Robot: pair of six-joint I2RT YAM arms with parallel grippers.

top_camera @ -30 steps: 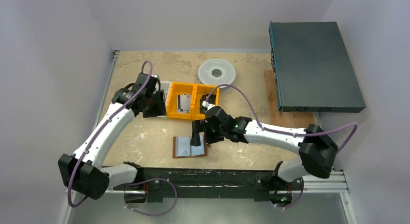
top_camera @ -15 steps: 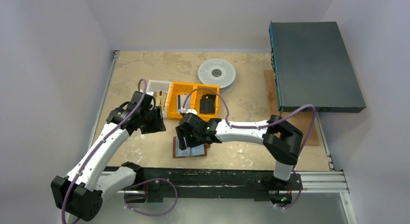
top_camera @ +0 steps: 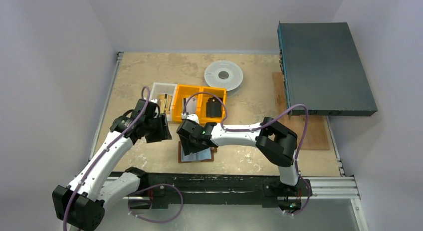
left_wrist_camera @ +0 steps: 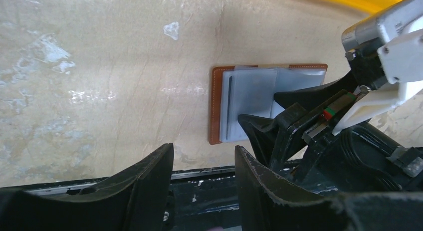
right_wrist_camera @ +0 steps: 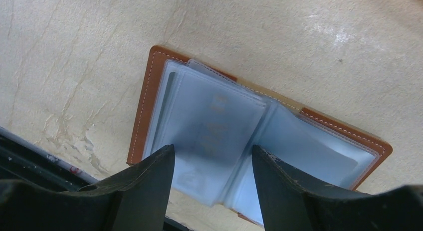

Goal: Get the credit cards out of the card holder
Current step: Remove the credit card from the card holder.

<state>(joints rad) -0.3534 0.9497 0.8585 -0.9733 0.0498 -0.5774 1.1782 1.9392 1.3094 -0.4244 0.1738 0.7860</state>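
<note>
The brown leather card holder (top_camera: 203, 156) lies open on the table near the front edge, its pale blue sleeves facing up. It also shows in the left wrist view (left_wrist_camera: 247, 94) and the right wrist view (right_wrist_camera: 149, 96). A card (right_wrist_camera: 215, 122) shows faintly through the left sleeve. My right gripper (top_camera: 191, 142) is open and hovers just above the holder's left sleeve, with its jaws astride that sleeve. My left gripper (top_camera: 162, 131) is open and empty, to the left of the holder and apart from it (left_wrist_camera: 204, 161).
An orange two-part bin (top_camera: 198, 120) stands behind the holder, with a black item (top_camera: 213, 108) in its right part. A clear tray (top_camera: 160, 87) sits to its left. A grey spool (top_camera: 224, 74), a dark flat box (top_camera: 324, 66) and a wooden board (top_camera: 314, 133) lie further back and right.
My right gripper shifted a little left over the holder and came lower. My left gripper drew back from the orange bin toward the near side.
</note>
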